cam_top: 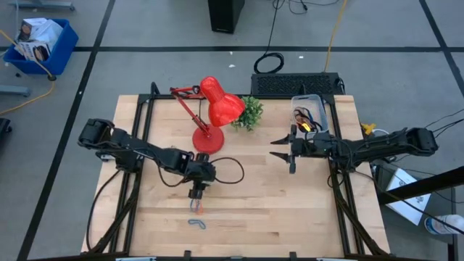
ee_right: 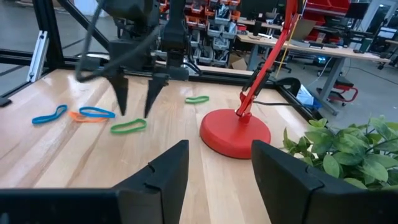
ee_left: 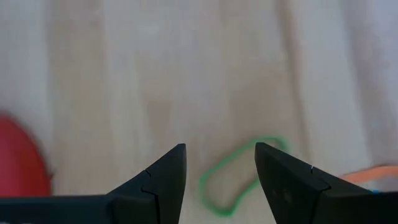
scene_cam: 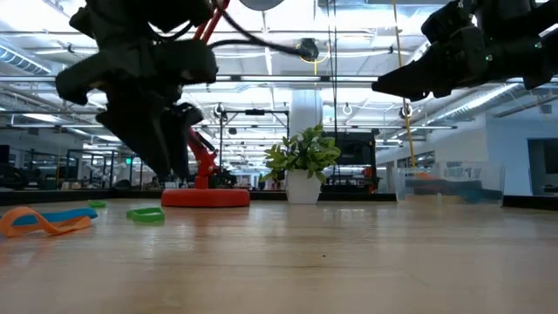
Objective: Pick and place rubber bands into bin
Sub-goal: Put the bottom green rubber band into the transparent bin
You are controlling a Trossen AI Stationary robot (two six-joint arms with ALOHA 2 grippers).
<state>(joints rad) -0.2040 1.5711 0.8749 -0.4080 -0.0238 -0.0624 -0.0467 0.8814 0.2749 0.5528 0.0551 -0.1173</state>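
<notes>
Left wrist view: looking straight down on a green rubber band (ee_left: 233, 180), flat on the wooden table (ee_left: 186, 74) as a loose bent loop, partly between and just past the spread fingers of the left gripper (ee_left: 221, 146). Likely near weightless, thin, floppy and stretchy, with nothing to break; apt to cling to the wood, fold, or snap sideways off a fingertip. Best taken by pinching across one strand, or across the narrow waist of the loop so both strands bunch between the pads, with the tips brought right down to the board. Seen again from the right wrist, lying near the front of the table below that same left gripper (ee_right: 134, 112), open and holding nothing, tips pointing down and not yet at the surface. Just beside it, blue and orange bands (ee_right: 84, 115), overlapping, and one more green loop (ee_right: 197, 99) nearer the red lamp (ee_right: 235, 130). Farther off, across the table at its back right corner, the clear bin (cam_top: 324, 109) with a few bands already inside, next to a small plant (cam_top: 250, 112). Beside the bin, raised in the air, the right gripper (cam_top: 279, 148), also open and empty, waiting.
</notes>
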